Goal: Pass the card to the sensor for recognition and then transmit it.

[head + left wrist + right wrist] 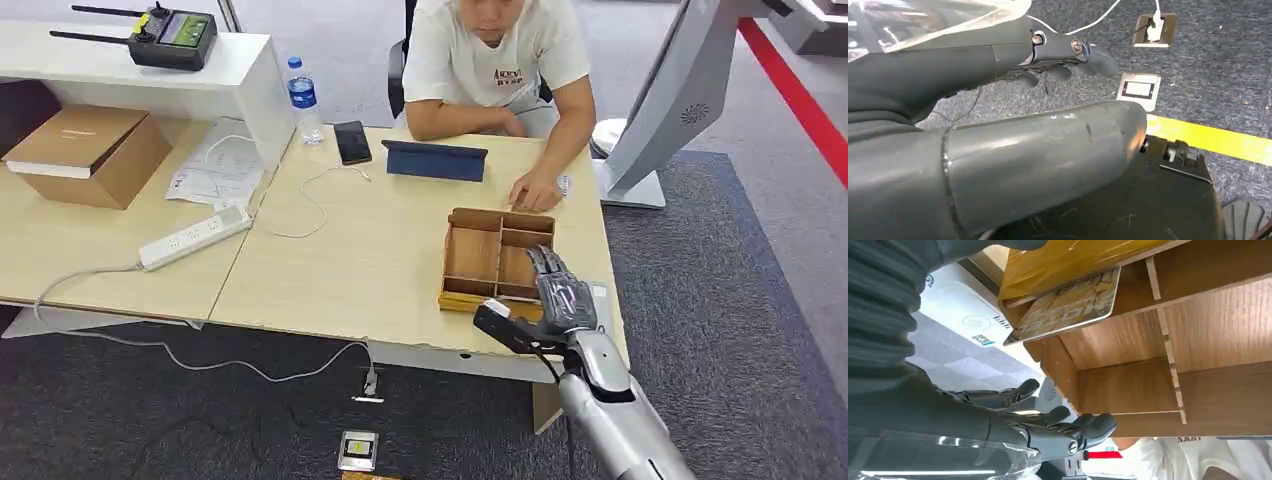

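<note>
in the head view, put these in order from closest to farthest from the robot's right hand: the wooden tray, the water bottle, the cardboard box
Measured from the right hand:
1. Wooden tray, right under the fingers at the table's near right.
2. Water bottle, at the far edge, middle.
3. Cardboard box, far left on the other table.

**Two desks, plenty of clutter**

The light wood table (400, 250) carries a wooden organizer (495, 258) near its right edge, a phone (352, 141), a blue tablet (436, 160), a water bottle (303, 98) and a loose white cable (310, 200). The adjoining left desk (80, 250) has a cardboard box (88, 153), a power strip (195, 237) and papers (220, 165).
</note>
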Available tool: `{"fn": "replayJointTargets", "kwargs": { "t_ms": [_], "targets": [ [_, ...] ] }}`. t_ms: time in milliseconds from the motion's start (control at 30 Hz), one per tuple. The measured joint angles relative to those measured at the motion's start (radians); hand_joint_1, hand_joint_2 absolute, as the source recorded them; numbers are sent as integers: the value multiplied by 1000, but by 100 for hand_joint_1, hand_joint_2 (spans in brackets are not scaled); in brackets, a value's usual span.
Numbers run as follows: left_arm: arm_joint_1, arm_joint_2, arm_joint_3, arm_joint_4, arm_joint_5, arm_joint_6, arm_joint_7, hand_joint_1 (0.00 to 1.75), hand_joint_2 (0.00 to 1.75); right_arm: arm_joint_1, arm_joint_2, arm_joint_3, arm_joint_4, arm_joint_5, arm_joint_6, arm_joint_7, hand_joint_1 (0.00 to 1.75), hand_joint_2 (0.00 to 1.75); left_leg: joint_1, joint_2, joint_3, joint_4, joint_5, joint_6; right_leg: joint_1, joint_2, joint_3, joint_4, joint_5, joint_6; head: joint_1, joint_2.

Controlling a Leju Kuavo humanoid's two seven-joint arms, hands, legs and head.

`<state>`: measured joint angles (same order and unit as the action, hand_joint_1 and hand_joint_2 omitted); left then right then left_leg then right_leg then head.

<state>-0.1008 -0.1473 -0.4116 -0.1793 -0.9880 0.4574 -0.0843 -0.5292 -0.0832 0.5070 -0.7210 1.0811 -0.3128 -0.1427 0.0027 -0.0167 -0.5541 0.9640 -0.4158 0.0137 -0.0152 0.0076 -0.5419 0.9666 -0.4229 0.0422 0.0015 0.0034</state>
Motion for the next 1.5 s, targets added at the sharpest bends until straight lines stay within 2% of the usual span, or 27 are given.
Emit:
{"fn": "replayJointTargets", "kwargs": {
  "t_ms": [67,100,167,200,233,833,1167,1500],
  "targets": [
    [0,0,0,0,0,0,0,0,0,0,0,0,-2,1,1,-1,17,175,0,0,0,0,0,0,0,0,0,0,0,0,0,0],
    [0,0,0,0,0,0,0,0,0,0,0,0,-2,1,2,-1,80,175,0,0,0,0,0,0,0,0,0,0,0,0,0,0],
    [0,0,0,0,-2,0,0,0,0,0,0,0,-2,0,5,-1,80,175,0,0,0,0,0,0,0,0,0,0,0,0,0,0],
    [0,0,0,0,-3,0,0,0,0,0,0,0,-2,-2,6,-1,106,175,0,0,0,0,0,0,0,0,0,0,0,0,0,0],
    [0,0,0,0,-3,0,0,0,0,0,0,0,-2,-4,8,-1,171,175,0,0,0,0,0,0,0,0,0,0,0,0,0,0],
    [0,0,0,0,3,0,0,0,0,5,5,-7,-2,-26,31,-4,175,175,0,0,0,0,0,0,0,0,0,0,0,0,0,0],
    [0,0,-10,0,-16,0,-2,0,0,14,7,-11,-2,-48,2,-2,175,175,0,0,0,0,0,0,0,0,0,0,0,0,0,0],
    [0,0,-25,0,-17,0,-4,0,0,15,7,-25,-8,-54,3,-2,175,175,0,0,0,0,0,0,0,0,0,0,0,0,0,0]
  ]
}}
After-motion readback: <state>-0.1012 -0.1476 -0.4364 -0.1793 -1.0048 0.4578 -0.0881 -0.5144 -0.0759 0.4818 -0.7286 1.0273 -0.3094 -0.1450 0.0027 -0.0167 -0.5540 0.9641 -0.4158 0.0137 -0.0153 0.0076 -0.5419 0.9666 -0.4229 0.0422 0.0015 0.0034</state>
